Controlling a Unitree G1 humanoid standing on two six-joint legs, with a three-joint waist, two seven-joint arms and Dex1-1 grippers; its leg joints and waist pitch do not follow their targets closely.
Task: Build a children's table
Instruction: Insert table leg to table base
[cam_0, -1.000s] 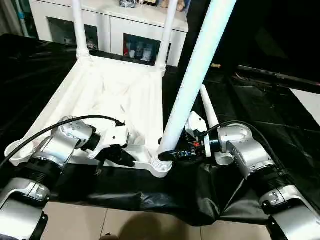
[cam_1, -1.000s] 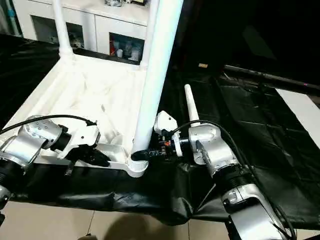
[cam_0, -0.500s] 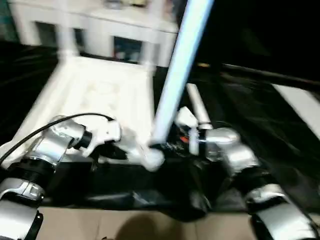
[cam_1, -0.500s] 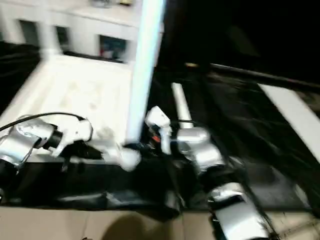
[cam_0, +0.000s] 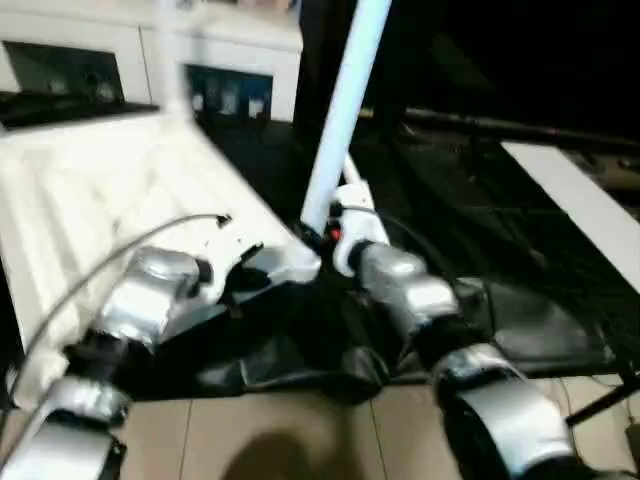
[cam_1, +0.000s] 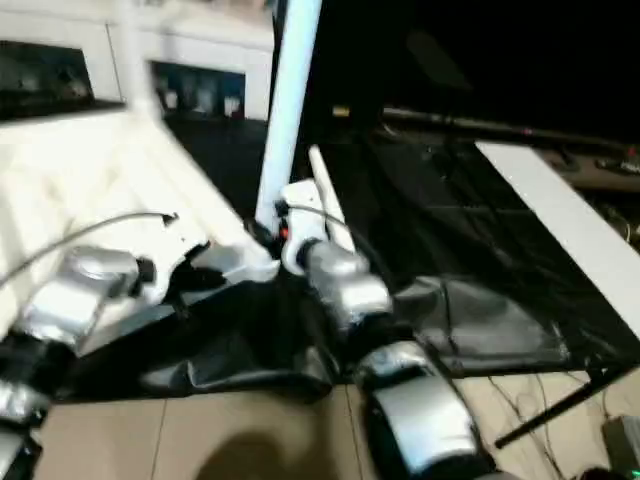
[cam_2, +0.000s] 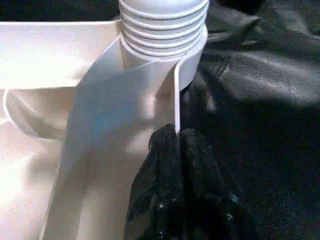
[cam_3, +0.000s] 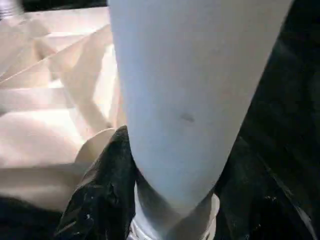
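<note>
Lying underside-up on the black sheet (cam_0: 520, 330), the tabletop (cam_0: 90, 200) fills the left half of the head views, its ribbed face toward the camera. At its near right corner sits a round socket (cam_2: 165, 45), and a tall leg (cam_0: 340, 110) rises from it, leaning a little to the right as it climbs out of the picture. In the left wrist view the ridged collar at the foot of that leg is seated in the socket. A second leg (cam_1: 328, 205) lies flat on the sheet just behind the right arm. At the far right corner another leg (cam_0: 170, 60) stands, blurred.

The left gripper (cam_2: 179, 145) is pinched together on the thin rim of the tabletop just beside the socket, one black finger on each side of the edge. The right gripper (cam_3: 170, 200) is clamped around the foot of the upright leg, its fingers (cam_3: 105, 190) wrapped against the tube right above the collar.

Beyond the tabletop stands a white cabinet (cam_0: 150, 60) with dark openings. A long white board (cam_0: 580, 205) lies on the sheet at far right, well apart from the tabletop.
</note>
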